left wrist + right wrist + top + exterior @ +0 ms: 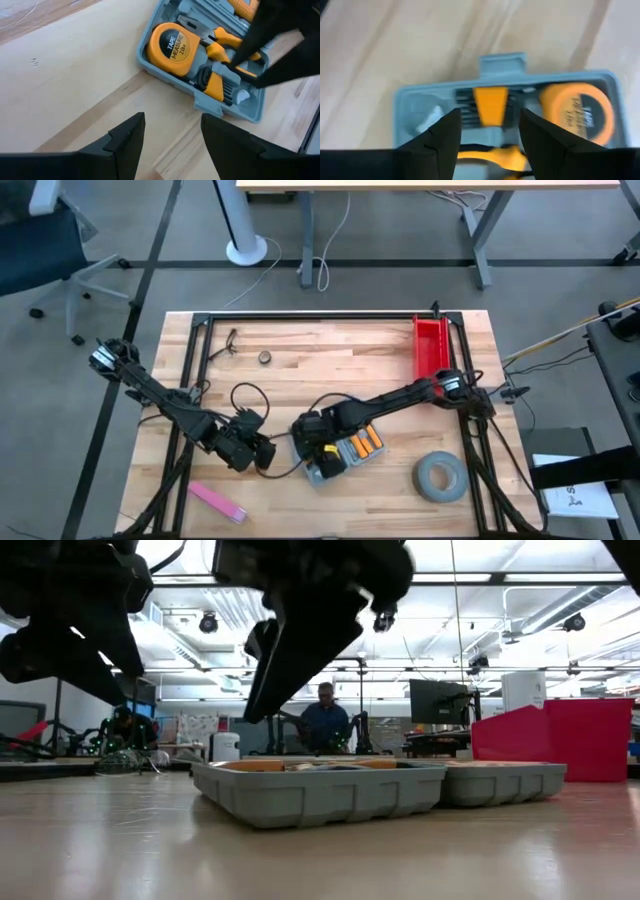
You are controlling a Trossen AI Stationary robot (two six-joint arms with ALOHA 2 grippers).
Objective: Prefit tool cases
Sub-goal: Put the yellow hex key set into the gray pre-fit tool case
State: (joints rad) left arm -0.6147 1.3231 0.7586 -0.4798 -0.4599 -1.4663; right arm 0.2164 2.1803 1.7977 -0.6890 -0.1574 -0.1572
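Tool case [335,455]: lies open, flat on table [300,340], tools seated in recesses, ready for fitting. Right gripper [487,131]: directly above case, jaws parted, holding nothing. Left gripper [172,131]: just beside case, jaws part open, empty, waiting.

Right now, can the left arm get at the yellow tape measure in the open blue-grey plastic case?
Probably not cleanly. The left gripper, jaws open, sits beside the blue-grey plastic case, but the right gripper hangs right over the case beside the yellow tape measure.
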